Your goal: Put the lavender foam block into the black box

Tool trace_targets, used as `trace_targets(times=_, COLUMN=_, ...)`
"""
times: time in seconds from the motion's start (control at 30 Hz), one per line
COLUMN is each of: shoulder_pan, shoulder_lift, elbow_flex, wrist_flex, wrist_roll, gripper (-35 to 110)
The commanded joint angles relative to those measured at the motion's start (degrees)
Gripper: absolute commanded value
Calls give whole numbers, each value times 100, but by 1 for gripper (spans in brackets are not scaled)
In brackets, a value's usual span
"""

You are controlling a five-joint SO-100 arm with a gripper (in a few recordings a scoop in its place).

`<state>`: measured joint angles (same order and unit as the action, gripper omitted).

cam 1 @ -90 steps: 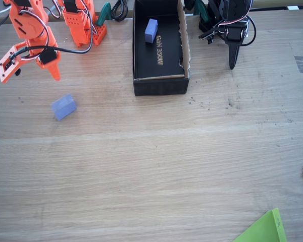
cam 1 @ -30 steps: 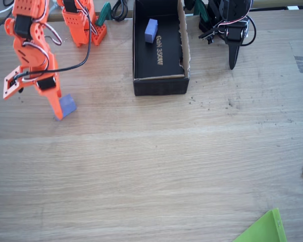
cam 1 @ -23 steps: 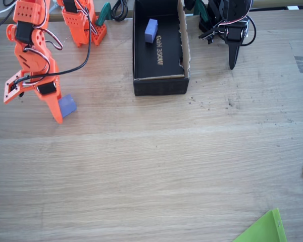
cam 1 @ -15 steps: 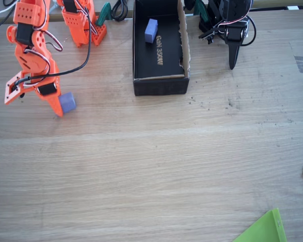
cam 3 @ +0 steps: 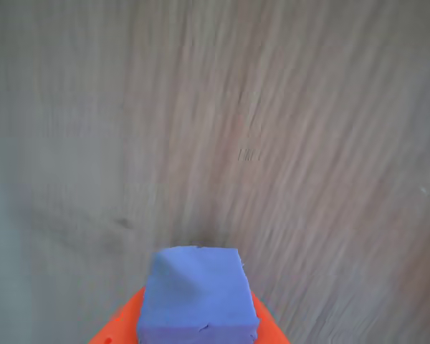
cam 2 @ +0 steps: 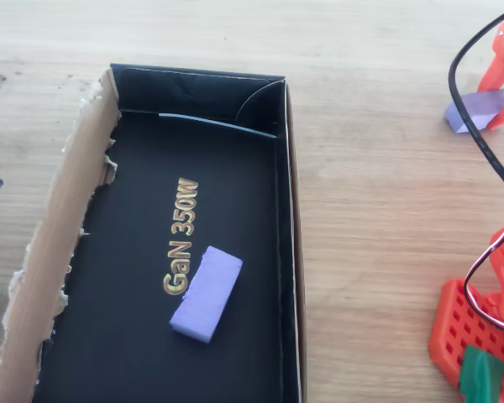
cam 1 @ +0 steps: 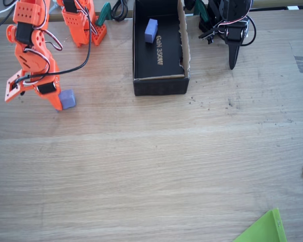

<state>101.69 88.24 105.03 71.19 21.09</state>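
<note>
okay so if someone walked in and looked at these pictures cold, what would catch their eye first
Probably the bright orange robot arm at the left of the fixed view, its gripper down at a small lavender foam block on the wooden table. Next, the long black box at top centre, with gold lettering and a second, look-alike block lying on its floor.

Wooden table (cam 1: 156, 166) (black box (cam 1: 159, 85) atop)

Even, bright daylight in the fixed view; the surface (cam 1: 156, 166) looks washed out, shadows short and soft beside the black box (cam 1: 159, 86). Overhead view sharp, box floor dark. Wrist view blurred, wood grain smeared, dimmer toward the left edge.
</note>
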Motion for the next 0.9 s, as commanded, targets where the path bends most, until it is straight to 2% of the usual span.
trace_targets(times=0.0, shoulder_pan=-132, shoulder_lift=1081, elbow_flex=-237, wrist_flex=738, wrist_roll=-237, gripper=0)
trace_targets(times=0.27, shoulder_pan=-835, shoulder_lift=2320, elbow_flex=-1274, wrist_flex=2646, wrist_roll=123, gripper=0)
trace_targets(times=0.43, shoulder_pan=-1450, shoulder_lift=2584, elbow_flex=-1362, wrist_flex=2733, wrist_roll=176, gripper=0)
trace_targets(times=0.53, shoulder_pan=-2303, shoulder_lift=2883, elbow_flex=-1345, wrist_flex=2777, wrist_roll=369, gripper=0)
trace_targets(times=0.67, shoulder_pan=-4219, shoulder_lift=3173, elbow_flex=-1336, wrist_flex=2593, wrist_roll=809, gripper=0)
trace_targets(times=0.87, shoulder_pan=-6249, shoulder_lift=2171, elbow_flex=-1775, wrist_flex=2259, wrist_roll=817, gripper=0)
